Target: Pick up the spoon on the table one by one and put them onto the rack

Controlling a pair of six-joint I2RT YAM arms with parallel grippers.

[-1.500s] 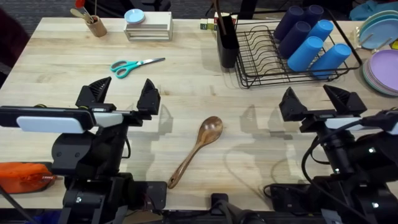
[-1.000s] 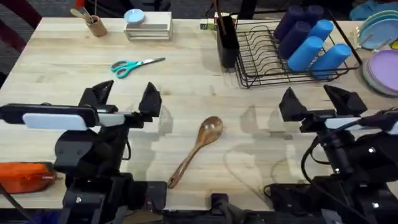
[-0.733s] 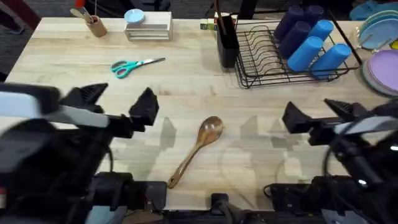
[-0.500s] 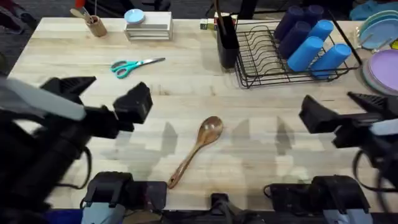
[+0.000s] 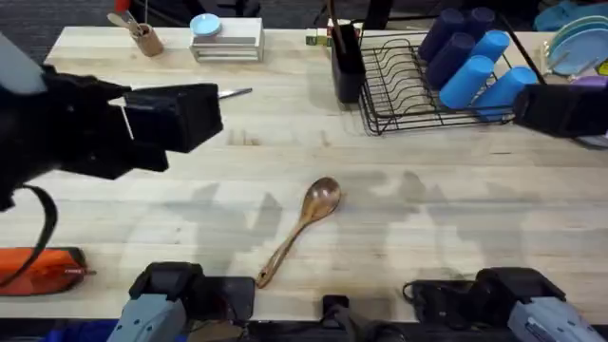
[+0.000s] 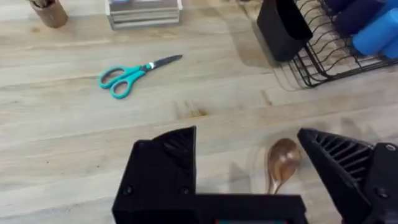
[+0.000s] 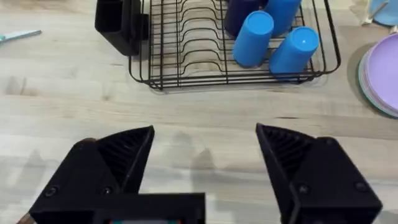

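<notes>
One brown wooden spoon lies on the table near the front middle, bowl pointing away from the arms. The black wire rack stands at the back right with its tall black utensil cup on its left side. My left gripper hangs open high above the table, and the spoon's bowl shows between its fingers far below. My right gripper is open too, raised in front of the rack, holding nothing. In the overhead view both arms look large and dark, the left arm and the right arm.
Teal-handled scissors lie at the back left. A small tan cup and a white crate with a blue dish on it stand along the far edge. Blue tumblers fill the rack's right side. Purple plates sit at the right.
Both arms have risen toward the camera; the left now covers the scissors' handles in the overhead view and the right sits near the rack. The spoon has not moved.
</notes>
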